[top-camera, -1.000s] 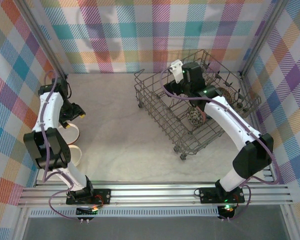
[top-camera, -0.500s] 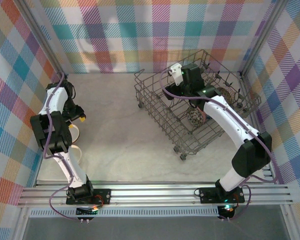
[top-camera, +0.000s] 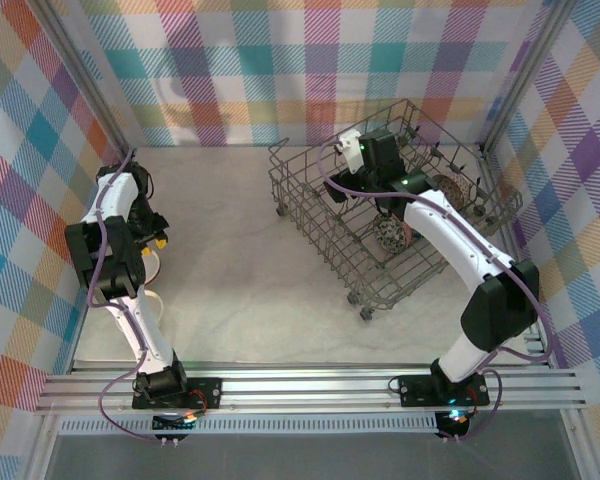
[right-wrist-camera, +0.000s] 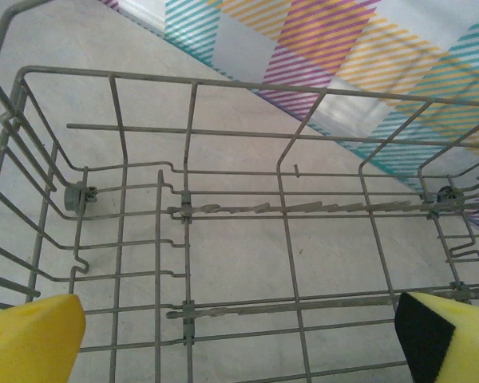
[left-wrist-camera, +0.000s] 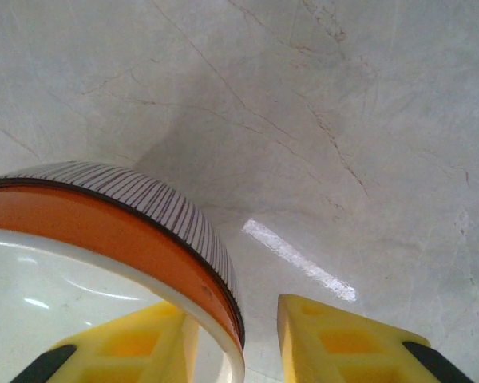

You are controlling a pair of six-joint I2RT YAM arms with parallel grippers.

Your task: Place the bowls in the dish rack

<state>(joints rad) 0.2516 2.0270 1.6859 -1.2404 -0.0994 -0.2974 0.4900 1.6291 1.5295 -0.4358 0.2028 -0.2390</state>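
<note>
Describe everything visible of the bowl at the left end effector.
The bowl looks glazed ceramic: white inside, an orange band under the rim, fine dark stripes outside. It sits upright on the marbled table. The left end effector straddles its wall, one yellow finger inside, the other just clear outside.

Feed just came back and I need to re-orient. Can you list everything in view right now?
dish rack: one, grey wire, right half of the table.
racked bowls: two, brown-patterned, inside the rack; the second is nearer the right wall.
table bowls: two, white inside, at the table's left edge, partly hidden; one has an orange band and a striped outside.
table: one, pale marbled grey.
walls: multicoloured plaid, on three sides.
left gripper: one, yellow-tipped, astride the orange-banded bowl's rim, not yet clamped.
right gripper: one, yellow-tipped, wide open above the rack.
</note>
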